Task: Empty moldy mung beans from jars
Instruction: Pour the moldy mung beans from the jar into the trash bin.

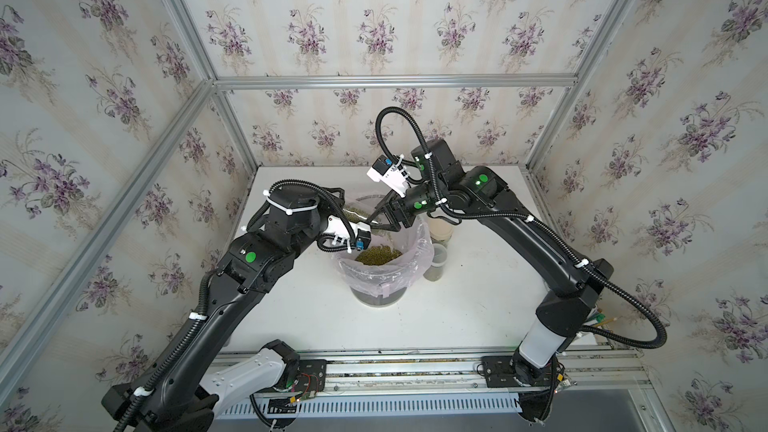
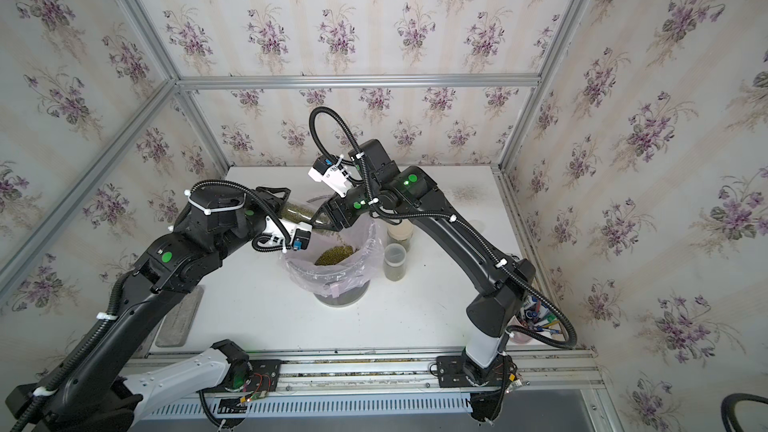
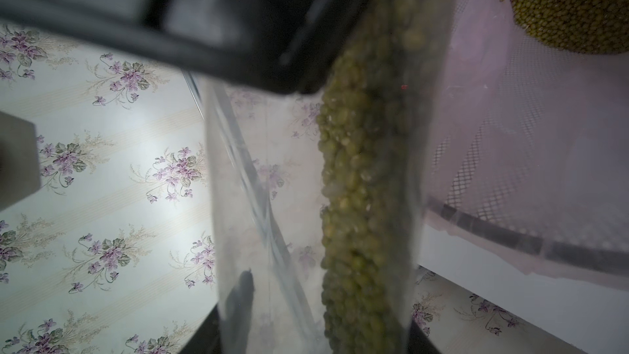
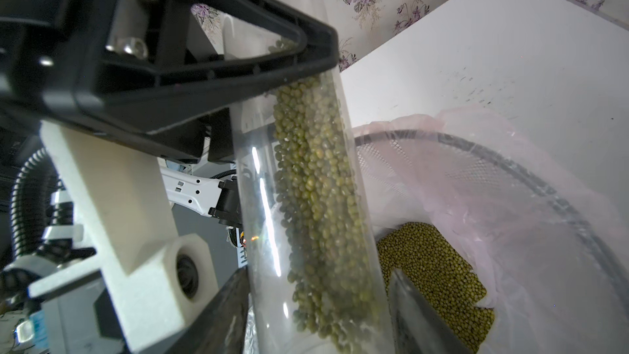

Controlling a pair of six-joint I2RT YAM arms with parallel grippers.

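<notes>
Now, nearest us the desk (image 1: 457,326) is bare but for a pen cup (image 2: 519,336) at the right corner and a grey pad (image 2: 178,317) at the left, so we have room to back out that way. Mid-desk stands the bag-lined bin (image 1: 376,297), a heap of mung beans (image 1: 378,254) inside. An open jar (image 1: 436,261) and a lidded jar (image 1: 439,228) stand just beside it under the right arm (image 1: 519,234), where a dropped elbow could topple them. Farther back, the tilted jar (image 2: 299,213), beans along its lower wall, hangs over the far rim. The left end effector (image 2: 279,203) is clamped on one end and the right end effector (image 4: 318,287) is still open around the other. Its mouth is hidden and may lie outside the rim; beans would then scatter. Unequal pulls could twist the slick jar loose. The back wall (image 1: 374,126) stands close behind.
</notes>
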